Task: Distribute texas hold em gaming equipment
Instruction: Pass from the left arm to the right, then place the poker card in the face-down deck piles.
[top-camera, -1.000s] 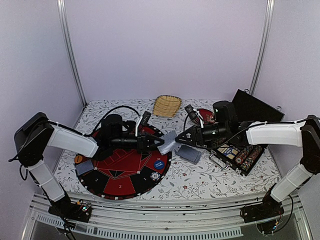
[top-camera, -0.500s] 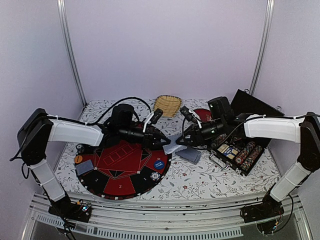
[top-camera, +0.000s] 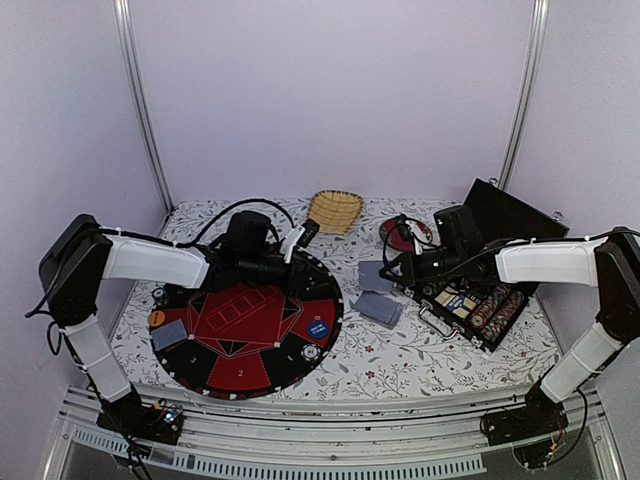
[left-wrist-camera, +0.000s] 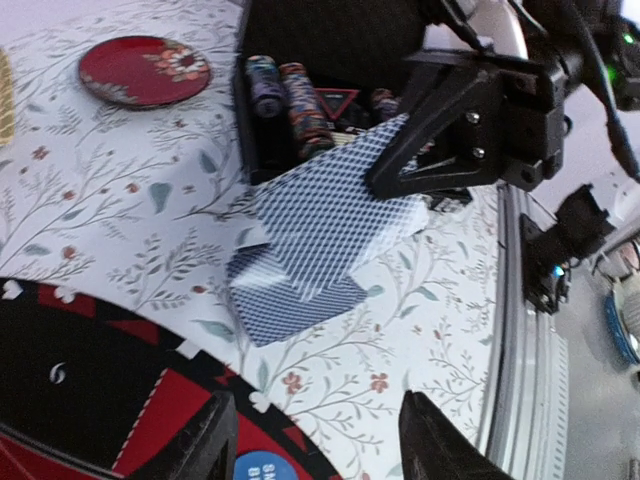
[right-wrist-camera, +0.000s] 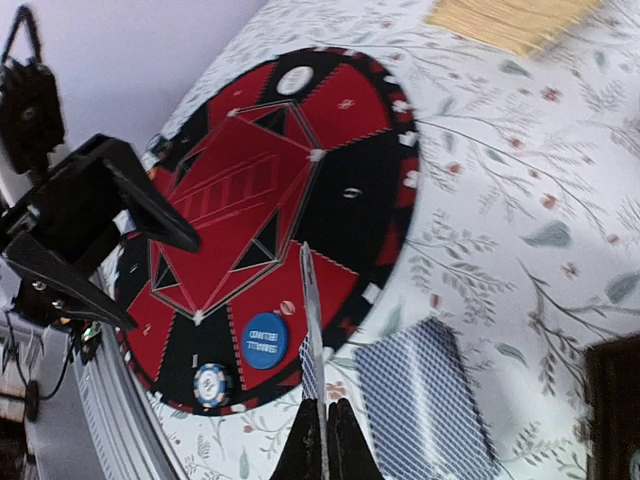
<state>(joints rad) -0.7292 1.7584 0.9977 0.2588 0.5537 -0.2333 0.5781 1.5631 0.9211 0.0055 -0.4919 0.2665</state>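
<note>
Two arms reach out over the flowery tabletop (top-camera: 400, 360). The right end effector (right-wrist-camera: 322, 415) is pinched tight on one thin blue-backed playing card (left-wrist-camera: 340, 200). The card hangs in the air just beside the round red and black felt game mat (top-camera: 250, 320). The right wrist view sees the card edge-on, so it looks like a thin line. Holding it by one end leaves the other end free. I think that is because the other arm has just let go of it.

The left end effector (left-wrist-camera: 318, 410) is spread wide and holds nothing. It points at the card but is apart from it.

Under the held card, a small pile of blue-backed cards (top-camera: 378, 308) lies flat on the tabletop. It sits between the mat and the open black case of striped chips (top-camera: 480, 305). That keeps cards and chips close to the right arm. A round blue button (right-wrist-camera: 262, 340) and a dark striped chip (right-wrist-camera: 212, 382) lie on the mat's near side.
</note>
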